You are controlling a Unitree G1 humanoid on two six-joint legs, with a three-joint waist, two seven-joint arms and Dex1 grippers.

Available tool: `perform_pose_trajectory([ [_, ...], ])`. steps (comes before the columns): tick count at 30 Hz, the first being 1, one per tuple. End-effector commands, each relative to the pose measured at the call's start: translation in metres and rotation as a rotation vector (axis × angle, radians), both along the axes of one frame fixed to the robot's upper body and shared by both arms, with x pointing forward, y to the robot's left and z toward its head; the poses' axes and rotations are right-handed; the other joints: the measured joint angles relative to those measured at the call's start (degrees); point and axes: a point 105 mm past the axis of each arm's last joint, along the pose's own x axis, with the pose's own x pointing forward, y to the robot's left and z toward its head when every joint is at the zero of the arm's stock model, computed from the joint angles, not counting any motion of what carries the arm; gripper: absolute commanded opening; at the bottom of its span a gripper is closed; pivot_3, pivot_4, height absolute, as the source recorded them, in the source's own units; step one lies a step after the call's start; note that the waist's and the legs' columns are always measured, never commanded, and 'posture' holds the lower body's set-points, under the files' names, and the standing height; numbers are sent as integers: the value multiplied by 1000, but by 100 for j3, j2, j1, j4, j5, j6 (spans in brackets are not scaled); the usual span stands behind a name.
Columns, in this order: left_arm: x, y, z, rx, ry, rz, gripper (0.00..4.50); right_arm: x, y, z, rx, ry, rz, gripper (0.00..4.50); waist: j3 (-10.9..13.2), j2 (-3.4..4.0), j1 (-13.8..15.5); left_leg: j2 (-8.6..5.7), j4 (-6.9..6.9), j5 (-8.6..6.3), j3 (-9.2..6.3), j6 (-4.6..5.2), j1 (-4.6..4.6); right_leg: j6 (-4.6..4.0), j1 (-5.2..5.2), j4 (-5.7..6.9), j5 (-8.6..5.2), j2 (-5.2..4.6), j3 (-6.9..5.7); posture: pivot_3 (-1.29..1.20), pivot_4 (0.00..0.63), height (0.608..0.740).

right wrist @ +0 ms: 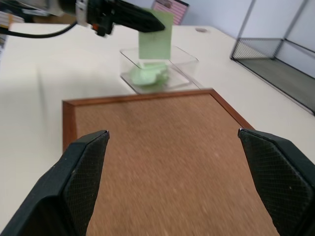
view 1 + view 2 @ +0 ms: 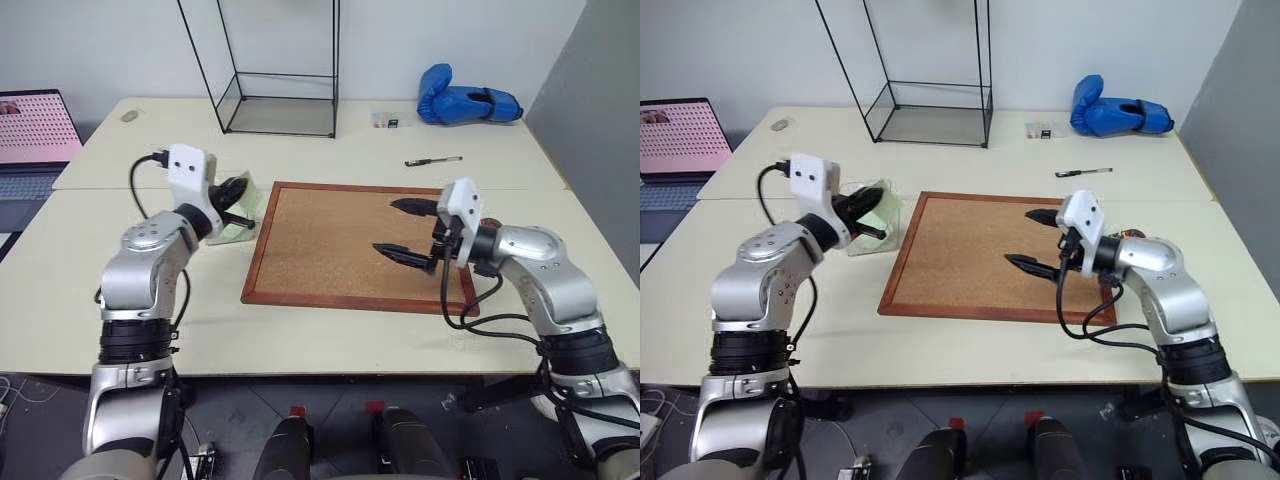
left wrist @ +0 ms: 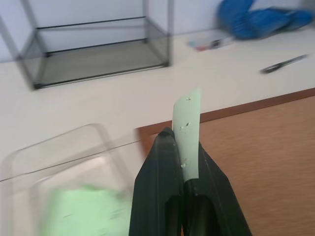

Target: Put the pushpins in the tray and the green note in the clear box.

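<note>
Green paper sticks up between the two black fingers of my left gripper (image 3: 184, 162). It is the green note (image 3: 187, 130), and my fingers are pressed tight on it. I hold it just above the clear box (image 1: 160, 66), which sits on the table (image 2: 330, 330) right beside the left edge of the corkboard (image 2: 340, 245). Some more green paper (image 1: 147, 76) already lies inside the box.

My right gripper (image 2: 410, 230) hangs over the right part of the corkboard. Its two fingers are spread wide apart and nothing is between them. It points across the board toward the box.

Farther back on the table stands a tall black wire case (image 2: 280, 80). A blue boxing glove (image 2: 465, 102) lies near the far right corner, and a pen (image 2: 433, 160) rests in front of it. A laptop with a pink screen (image 2: 35, 128) sits off to the far left.

I cannot make out the pushpins or the tray.
</note>
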Motion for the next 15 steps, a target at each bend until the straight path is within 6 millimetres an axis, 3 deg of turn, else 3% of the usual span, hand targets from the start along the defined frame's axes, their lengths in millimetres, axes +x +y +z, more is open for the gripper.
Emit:
perform_pose_trajectory([
  [1, 9, 22, 11, 64, -62, 122, 0, -4, 13, 7, 5, -33, 53, 4452, 0, 0, 11, -2, 0, 0, -1, 0, -2, 0, -1, -1, 0, -2, 0, 0, 150, 740],
  [8, 28, 34, -4, 70, -17, 212, 189, -8, 24, 6, 6, -30, 74, 4483, 2, -3, 2, -1, 0, 0, -1, 0, -8, 0, -8, 1, 1, -3, -2, 0, 150, 740],
  [15, 36, 28, -2, 76, -21, 195, 1367, -10, 25, 6, 9, -26, 70, 4500, 2, -3, -7, -1, 0, 0, 0, 0, -8, 0, -10, 4, 1, -3, -2, 0, 150, 740],
])
